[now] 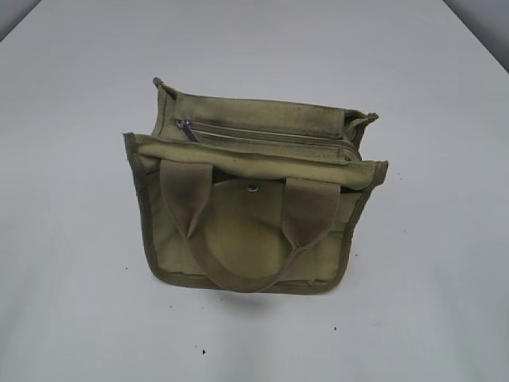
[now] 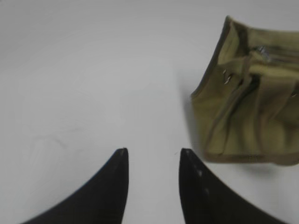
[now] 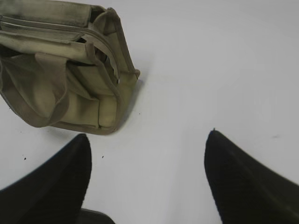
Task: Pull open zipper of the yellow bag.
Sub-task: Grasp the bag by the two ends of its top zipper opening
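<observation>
Left gripper black, smooth tapered jaws, right gripper black, broad jaws

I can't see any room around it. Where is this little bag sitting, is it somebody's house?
Probably not a house; more likely a robot test bench. The yellow bag sits alone on a bare white table, and each wrist view shows a black end effector: left, right.
</observation>
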